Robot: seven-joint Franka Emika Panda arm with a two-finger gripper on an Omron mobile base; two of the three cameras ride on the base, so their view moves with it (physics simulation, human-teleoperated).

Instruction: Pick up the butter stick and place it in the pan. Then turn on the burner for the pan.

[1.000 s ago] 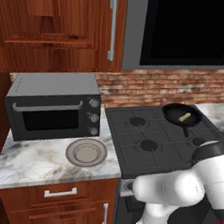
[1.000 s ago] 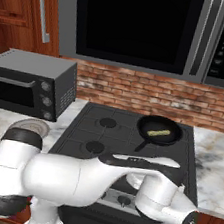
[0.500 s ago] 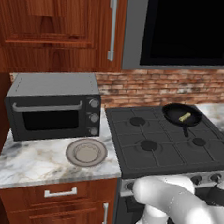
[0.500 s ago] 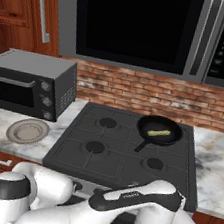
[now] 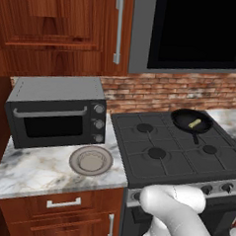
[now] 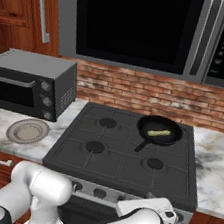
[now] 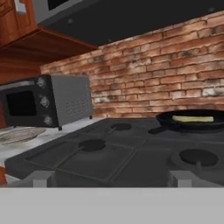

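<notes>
The black pan [image 5: 191, 119] sits on the stove's back right burner, its handle pointing toward the front. The pale butter stick [image 5: 194, 124] lies inside it. From the other side I see the same pan [image 6: 158, 130] and butter stick [image 6: 159, 134]. In the hand view, my gripper [image 7: 111, 179] is low at the stove's front edge and looks across the cooktop. Its fingertips [image 7: 41, 178] stand wide apart, open, with nothing between them. The pan [image 7: 192, 122] with the butter stick [image 7: 192, 118] is far off at the right.
A row of knobs [image 5: 207, 189] runs along the stove's front panel, close to my arm. A toaster oven [image 5: 56, 113] and a round grey plate [image 5: 90, 161] stand on the marble counter to the left. A microwave [image 6: 141, 25] hangs over the stove.
My arm has dropped from over the stove's front right to below its front edge. The pan and butter stick have stayed put.
</notes>
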